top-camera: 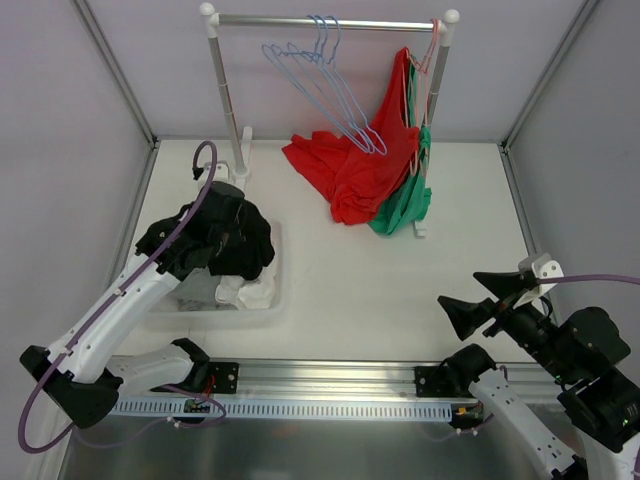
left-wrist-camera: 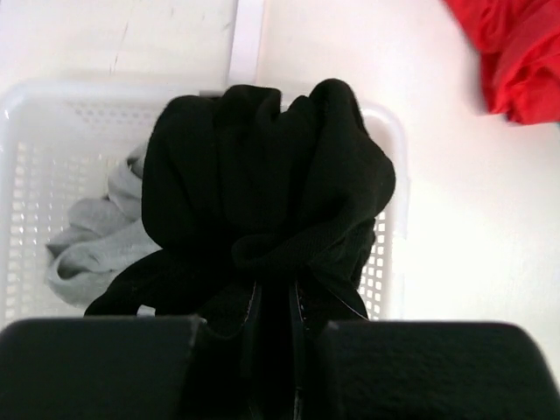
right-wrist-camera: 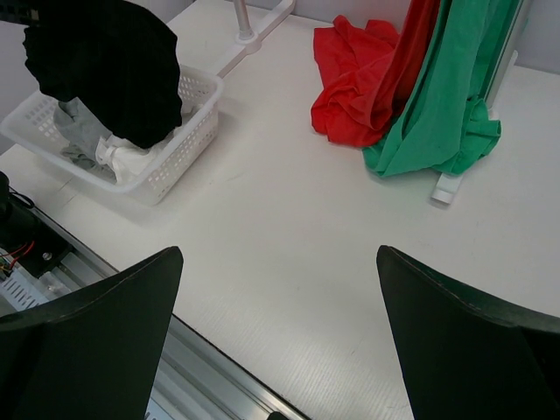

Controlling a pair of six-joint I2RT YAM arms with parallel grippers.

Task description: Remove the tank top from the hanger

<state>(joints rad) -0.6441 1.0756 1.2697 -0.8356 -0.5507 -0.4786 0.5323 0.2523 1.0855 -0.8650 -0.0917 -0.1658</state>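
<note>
A red tank top point(top-camera: 352, 172) hangs from a hanger at the right end of the rail point(top-camera: 300, 20), its lower part spread on the table; it also shows in the right wrist view point(right-wrist-camera: 357, 83). A green tank top point(top-camera: 405, 205) hangs behind it point(right-wrist-camera: 437, 118). My left gripper point(left-wrist-camera: 274, 302) is shut on a bunched black garment point(left-wrist-camera: 262, 175), held just above the white basket point(top-camera: 268, 300). My right gripper point(top-camera: 462, 292) is open and empty over the table's near right, well away from the rack point(right-wrist-camera: 280, 254).
Several empty light-blue hangers point(top-camera: 335, 95) hang mid-rail. The rack's posts point(top-camera: 228, 100) stand at the back. The basket point(left-wrist-camera: 52, 92) holds grey and white clothes point(left-wrist-camera: 92, 249). A metal rail point(top-camera: 330, 375) runs along the near edge.
</note>
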